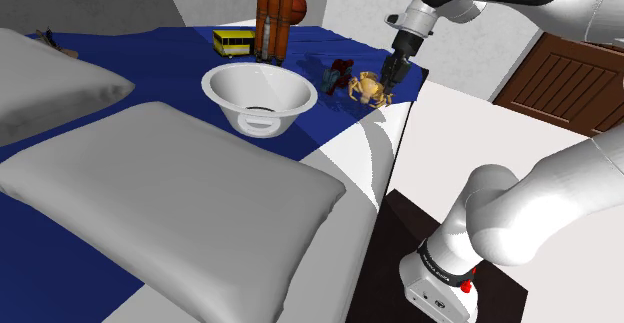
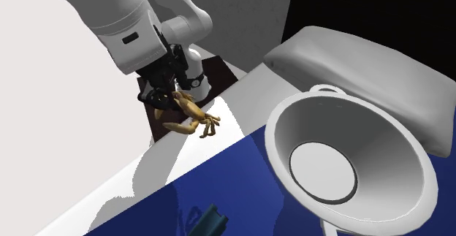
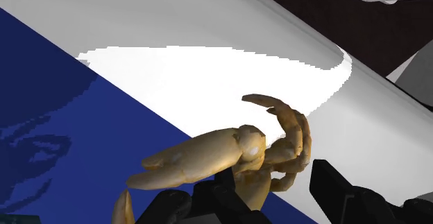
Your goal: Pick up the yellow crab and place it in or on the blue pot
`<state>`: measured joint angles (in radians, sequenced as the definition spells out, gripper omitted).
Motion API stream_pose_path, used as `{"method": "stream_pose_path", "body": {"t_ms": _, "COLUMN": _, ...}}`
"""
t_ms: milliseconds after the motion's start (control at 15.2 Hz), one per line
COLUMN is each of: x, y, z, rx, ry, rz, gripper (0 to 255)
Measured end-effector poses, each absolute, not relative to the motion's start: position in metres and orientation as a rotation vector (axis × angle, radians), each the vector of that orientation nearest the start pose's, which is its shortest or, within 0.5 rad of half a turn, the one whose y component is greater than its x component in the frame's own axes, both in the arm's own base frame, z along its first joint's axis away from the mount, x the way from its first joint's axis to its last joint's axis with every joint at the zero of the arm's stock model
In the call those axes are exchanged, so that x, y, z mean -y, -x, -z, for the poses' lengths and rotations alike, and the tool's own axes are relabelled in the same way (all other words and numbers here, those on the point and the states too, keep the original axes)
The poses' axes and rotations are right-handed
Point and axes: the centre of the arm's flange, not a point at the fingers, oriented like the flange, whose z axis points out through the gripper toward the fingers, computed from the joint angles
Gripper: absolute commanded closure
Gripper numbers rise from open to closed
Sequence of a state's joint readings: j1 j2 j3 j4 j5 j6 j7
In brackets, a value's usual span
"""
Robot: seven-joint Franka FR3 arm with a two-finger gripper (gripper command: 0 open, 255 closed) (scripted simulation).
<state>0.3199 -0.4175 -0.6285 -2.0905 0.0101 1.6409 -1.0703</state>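
Bed (image 1: 150,66), blue cover, carries all. Pot (image 1: 292,99), drawn white not blue, mouth up. Crab (image 1: 372,89) near pot, toward bed edge, apart from pot rim. My fingers (image 3: 340,191) look clamped on crab body. Plan: lift straight, legs clear of cover, cross pot rim, lower into mouth, release low.

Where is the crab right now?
In the shoulder view the crab is near the right edge of the bed, right of the white pot and just below the gripper.
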Motion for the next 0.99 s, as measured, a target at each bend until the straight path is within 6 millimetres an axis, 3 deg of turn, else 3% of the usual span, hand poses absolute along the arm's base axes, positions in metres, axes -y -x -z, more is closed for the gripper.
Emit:
{"method": "stream_pose_path", "body": {"t_ms": 594, "x": 0.166, "y": -0.410, "z": -0.597, "rx": 1.141, "ry": 2.642, "rz": 0.106, "gripper": 255}}
{"method": "stream_pose_path", "body": {"t_ms": 990, "x": 0.112, "y": -0.449, "z": -0.602, "rx": 1.142, "ry": 2.642, "rz": 0.105, "gripper": 255}}
